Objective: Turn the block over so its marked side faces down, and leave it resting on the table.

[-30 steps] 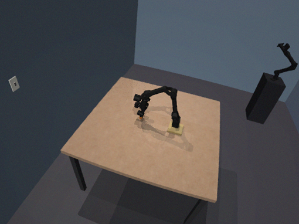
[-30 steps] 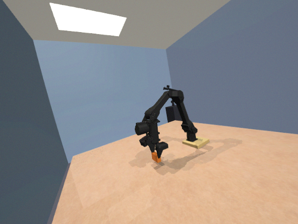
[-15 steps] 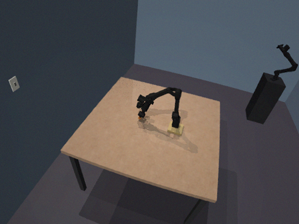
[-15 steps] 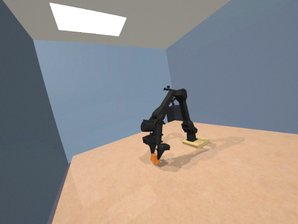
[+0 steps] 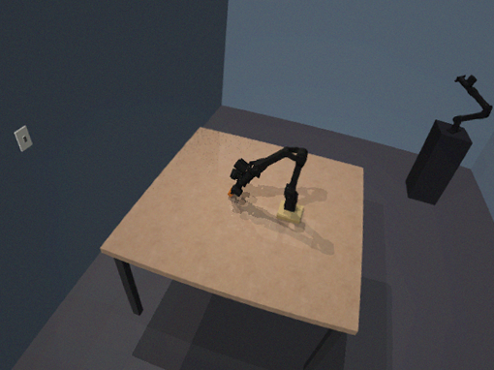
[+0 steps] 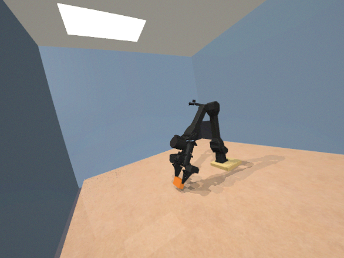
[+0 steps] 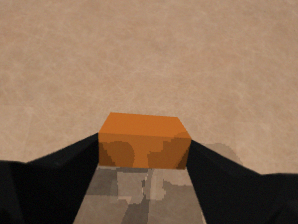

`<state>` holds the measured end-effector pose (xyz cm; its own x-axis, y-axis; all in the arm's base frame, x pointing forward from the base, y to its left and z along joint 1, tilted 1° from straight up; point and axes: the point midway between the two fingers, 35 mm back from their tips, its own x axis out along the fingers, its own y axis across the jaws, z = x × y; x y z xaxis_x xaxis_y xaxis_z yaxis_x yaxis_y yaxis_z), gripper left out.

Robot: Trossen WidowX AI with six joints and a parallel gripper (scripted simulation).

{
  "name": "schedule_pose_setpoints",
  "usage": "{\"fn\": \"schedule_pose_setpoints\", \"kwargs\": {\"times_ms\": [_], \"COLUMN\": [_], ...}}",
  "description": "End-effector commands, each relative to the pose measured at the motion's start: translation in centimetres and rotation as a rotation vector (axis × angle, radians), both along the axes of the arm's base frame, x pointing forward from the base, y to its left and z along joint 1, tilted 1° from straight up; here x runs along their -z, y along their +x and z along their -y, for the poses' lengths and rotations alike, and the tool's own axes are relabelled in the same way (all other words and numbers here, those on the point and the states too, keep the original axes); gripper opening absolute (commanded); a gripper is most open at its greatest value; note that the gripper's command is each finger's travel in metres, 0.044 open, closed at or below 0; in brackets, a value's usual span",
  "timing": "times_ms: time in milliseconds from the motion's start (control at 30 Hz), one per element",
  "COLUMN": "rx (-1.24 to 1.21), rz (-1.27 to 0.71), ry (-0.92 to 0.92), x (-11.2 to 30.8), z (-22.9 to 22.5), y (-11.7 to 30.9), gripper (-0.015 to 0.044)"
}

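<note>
An orange block (image 5: 230, 194) (image 6: 178, 183) (image 7: 144, 151) is held tilted, low over the wooden table (image 5: 187, 236) (image 6: 235, 223) (image 7: 150, 55). Whether its lower edge touches the table is not clear. My gripper (image 6: 179, 180) (image 7: 144, 140) is shut on the block, with one black finger at each end of it in the wrist view. The arm reaches down at a slant. The wrist view shows two plain orange faces, the nearer one partly shaded. No mark can be made out, so where the marked side points is hidden.
The arm stands on a pale yellow base plate (image 5: 284, 216) (image 6: 228, 167) on the table. A second black arm (image 5: 479, 99) stands on a dark pedestal (image 5: 438, 160) beyond the table. A dark wall with a switch plate (image 5: 23, 138) is at the left in the top view.
</note>
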<state>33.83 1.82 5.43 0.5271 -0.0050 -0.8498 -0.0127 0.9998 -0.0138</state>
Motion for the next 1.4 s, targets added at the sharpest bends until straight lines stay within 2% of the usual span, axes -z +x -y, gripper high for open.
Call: {"fn": "schedule_pose_setpoints", "kwargs": {"times_ms": [0, 167, 733, 1367], "rx": [-0.002, -0.003, -0.009, -0.005], "rz": [0.05, 0.058, 0.28, 0.528], "ry": [-0.004, -0.004, -0.001, 0.004], "x": [-0.3, -0.1, 3.4, 4.4], "z": [0.1, 0.1, -0.1, 0.1], "y": [-0.2, 0.0, 2.0, 0.9], "gripper": [0.0, 0.0, 0.0, 0.0]}}
